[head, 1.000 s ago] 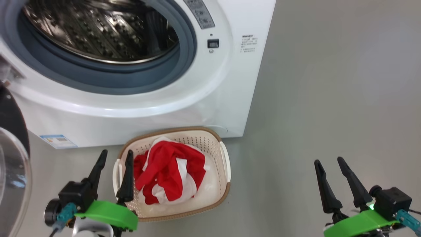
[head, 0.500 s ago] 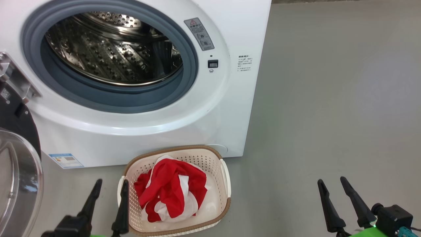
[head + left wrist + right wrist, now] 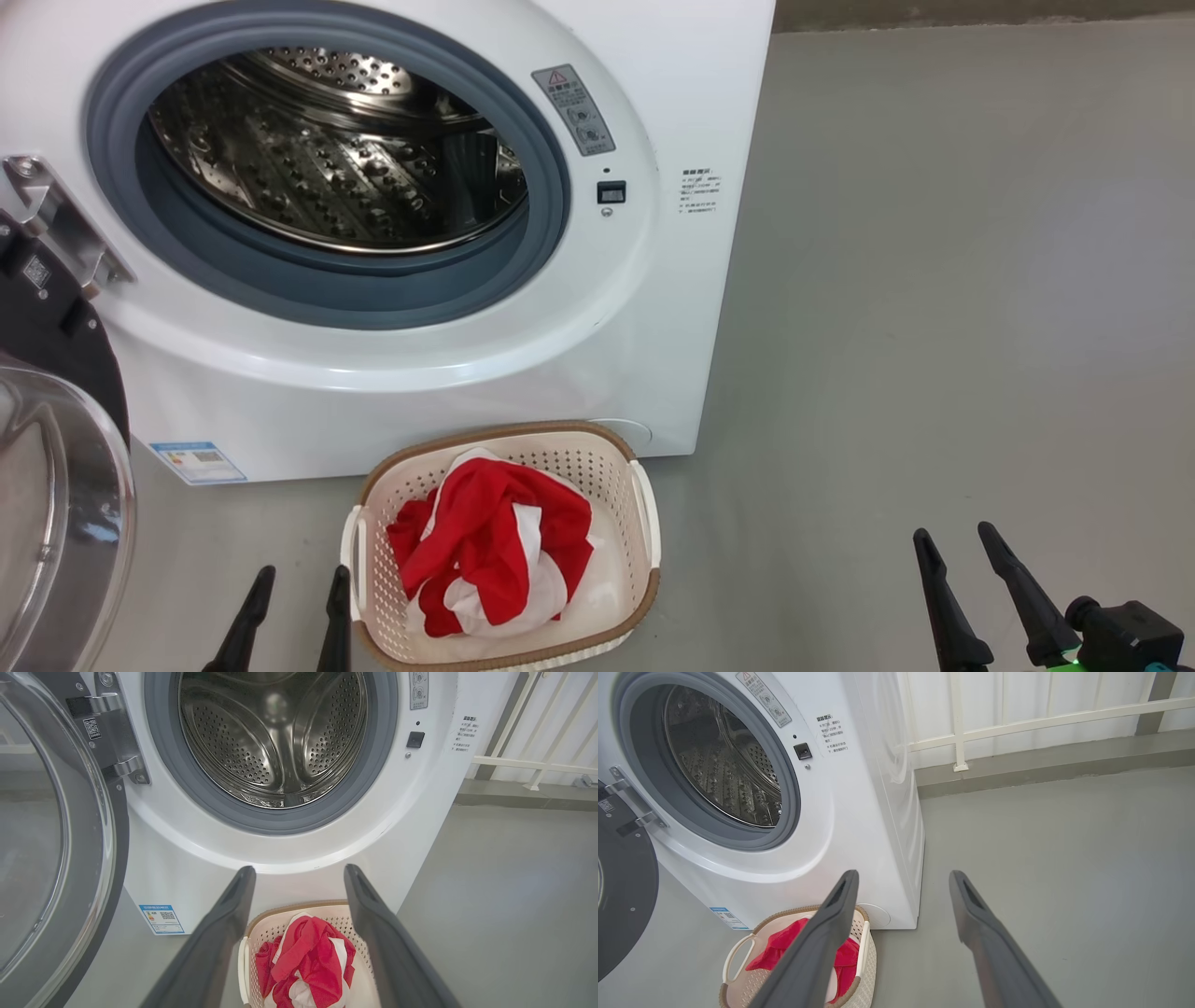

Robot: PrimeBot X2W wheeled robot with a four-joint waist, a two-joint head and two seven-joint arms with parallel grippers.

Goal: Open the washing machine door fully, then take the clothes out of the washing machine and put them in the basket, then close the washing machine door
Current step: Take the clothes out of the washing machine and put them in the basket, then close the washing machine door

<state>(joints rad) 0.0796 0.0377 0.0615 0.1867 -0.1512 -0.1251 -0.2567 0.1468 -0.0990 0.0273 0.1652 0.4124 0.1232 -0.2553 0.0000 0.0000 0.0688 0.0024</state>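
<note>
The white washing machine (image 3: 653,84) stands ahead with its steel drum (image 3: 336,149) bare of laundry. Its door (image 3: 56,504) hangs swung out at the left, black rim and clear glass bowl toward me. On the floor against the machine's front sits the cream basket (image 3: 644,523), and the red and white clothes (image 3: 495,551) lie inside it. My left gripper (image 3: 301,581) is open just left of the basket, holding nothing. Over bare floor at the lower right, my right gripper (image 3: 955,539) is open too. The left wrist view shows the basket's clothes (image 3: 308,961) between my fingers.
Grey floor (image 3: 934,327) stretches to the right of the machine. A white railing (image 3: 1017,723) and a low kerb run along the wall behind it. A blue label (image 3: 198,461) sits low on the machine's front.
The head view has tilted up, so the machine, basket and both grippers sit lower in the picture. Both grippers stay open and the clothes stay in the basket.
</note>
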